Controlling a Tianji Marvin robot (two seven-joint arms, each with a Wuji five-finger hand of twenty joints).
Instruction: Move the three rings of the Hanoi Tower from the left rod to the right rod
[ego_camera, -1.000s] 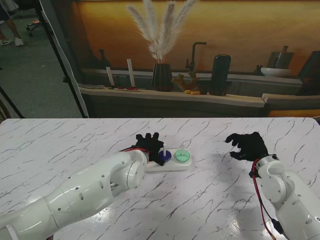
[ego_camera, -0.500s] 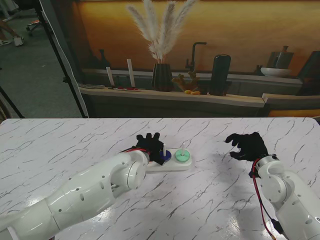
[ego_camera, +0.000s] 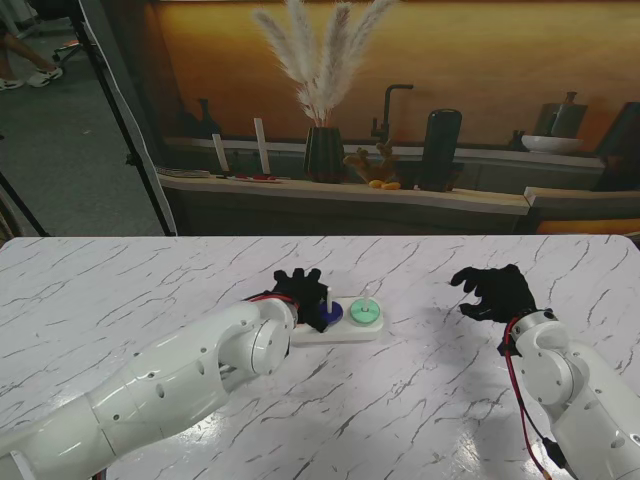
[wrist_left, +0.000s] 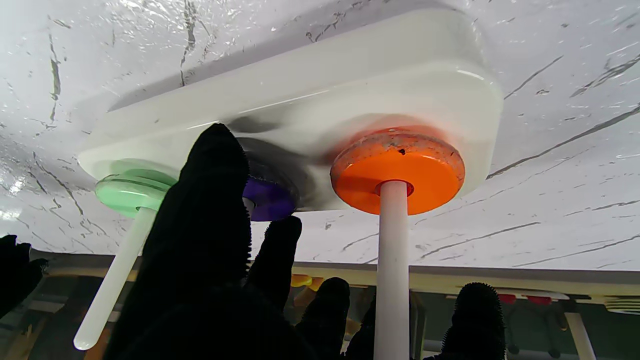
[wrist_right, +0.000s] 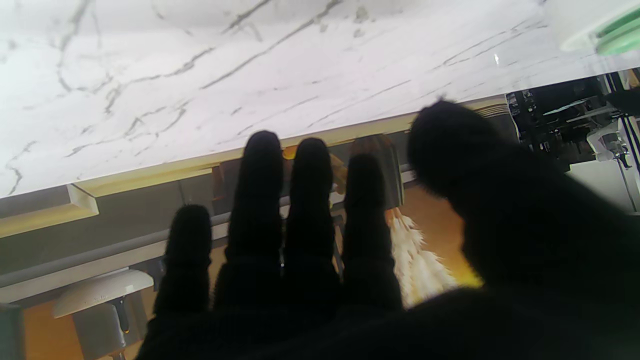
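One pale green plastic ring sits on the right rod; purple at the middle rod's base under left hand fingers, grip unclear; orange unmoved; right hand spread, empty.

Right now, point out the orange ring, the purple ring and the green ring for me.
orange ring (wrist_left: 400, 167): left wrist view, on its flat face beside the rod.
purple ring (wrist_left: 270, 200): left wrist view, on its visible face.
green ring (ego_camera: 365, 313): stand view, on its top face.
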